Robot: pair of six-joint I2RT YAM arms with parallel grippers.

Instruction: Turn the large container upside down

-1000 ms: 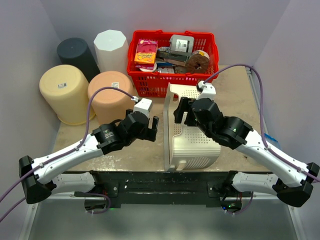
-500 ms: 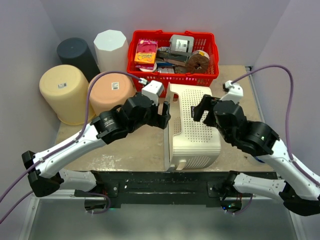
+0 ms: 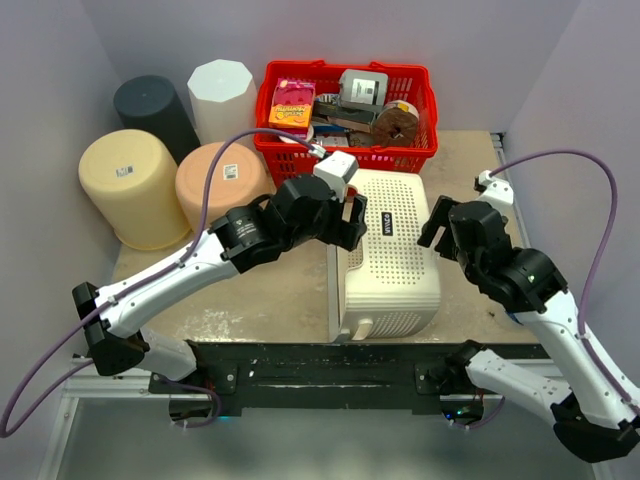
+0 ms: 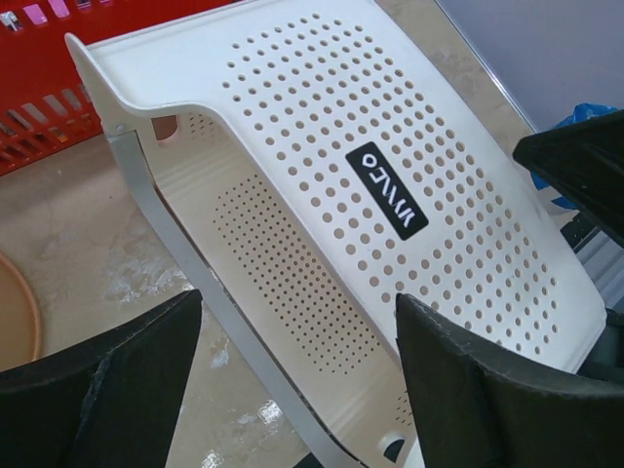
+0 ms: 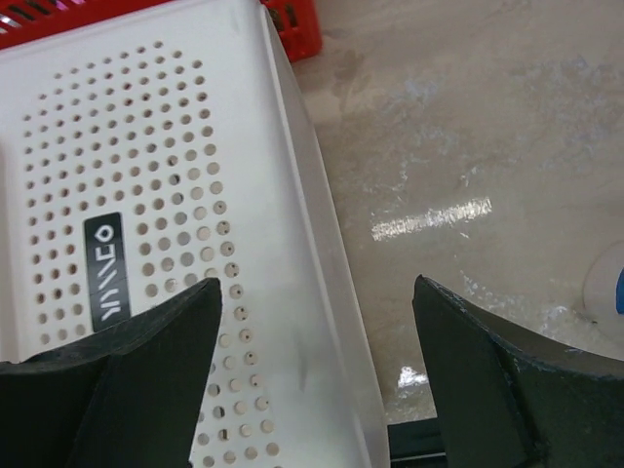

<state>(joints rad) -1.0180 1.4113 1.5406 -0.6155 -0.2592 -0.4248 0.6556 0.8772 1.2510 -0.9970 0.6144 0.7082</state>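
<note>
White perforated plastic marks the large container [image 3: 395,265], which lies on its side in the middle of the tabletop [image 3: 270,295], its mouth facing the robot's left and its labelled wall facing up. By my reading it is half-turned: one more quarter roll toward the mouth would set it rim-down. The left end effector [image 3: 350,222] hangs by the far end of the rim, fingers spread wide and gripping nothing, placed where it could catch that edge. The right end effector [image 3: 438,225] stands just off the container's base, likewise released and empty, apart from the plastic. The red basket [image 3: 300,165] sits just behind the container's far end and the tabletop's near edge runs close to its near end, so tipping has to go sideways. Bare surface lies on the mouth side, though the peach bucket [image 3: 220,180] bounds it.
</note>
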